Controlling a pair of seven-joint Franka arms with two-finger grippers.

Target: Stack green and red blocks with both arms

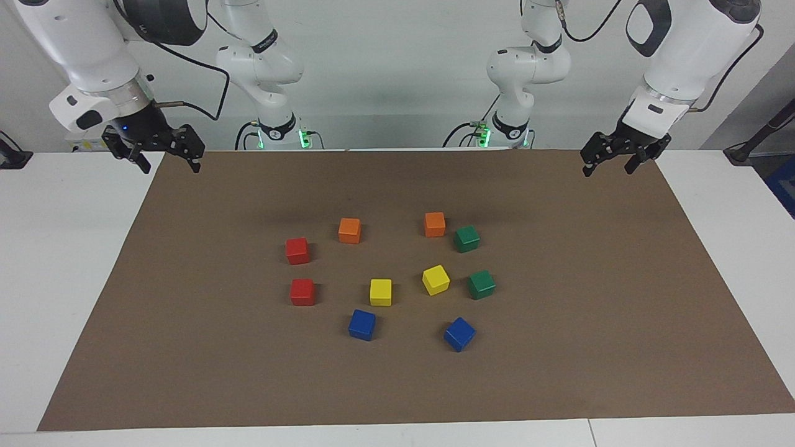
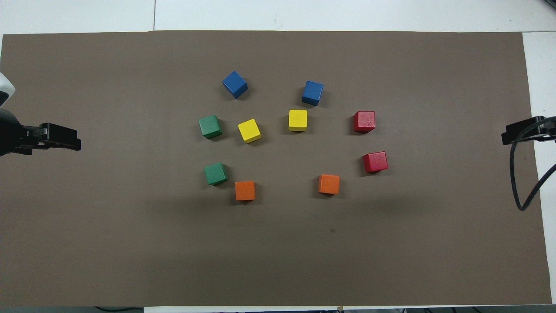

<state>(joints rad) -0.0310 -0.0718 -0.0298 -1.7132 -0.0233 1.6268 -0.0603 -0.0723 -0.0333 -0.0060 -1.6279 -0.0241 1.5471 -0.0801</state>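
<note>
Two green blocks (image 1: pixel 466 239) (image 1: pixel 481 284) sit apart on the brown mat toward the left arm's end, also seen from above (image 2: pixel 215 174) (image 2: pixel 210 126). Two red blocks (image 1: pixel 297 250) (image 1: pixel 302 292) sit apart toward the right arm's end (image 2: pixel 375 161) (image 2: pixel 364 121). None is stacked. My left gripper (image 1: pixel 607 166) (image 2: pixel 61 141) hangs open and empty over the mat's edge at its own end. My right gripper (image 1: pixel 169 165) (image 2: pixel 519 132) hangs open and empty over the mat's edge at its end. Both are far from the blocks.
Between the green and red blocks lie two orange cubes (image 1: pixel 349 230) (image 1: pixel 435 224), two yellow cubes (image 1: pixel 381 292) (image 1: pixel 436 279) and two blue cubes (image 1: pixel 362 325) (image 1: pixel 459 333). The brown mat (image 1: pixel 590 323) covers most of the white table.
</note>
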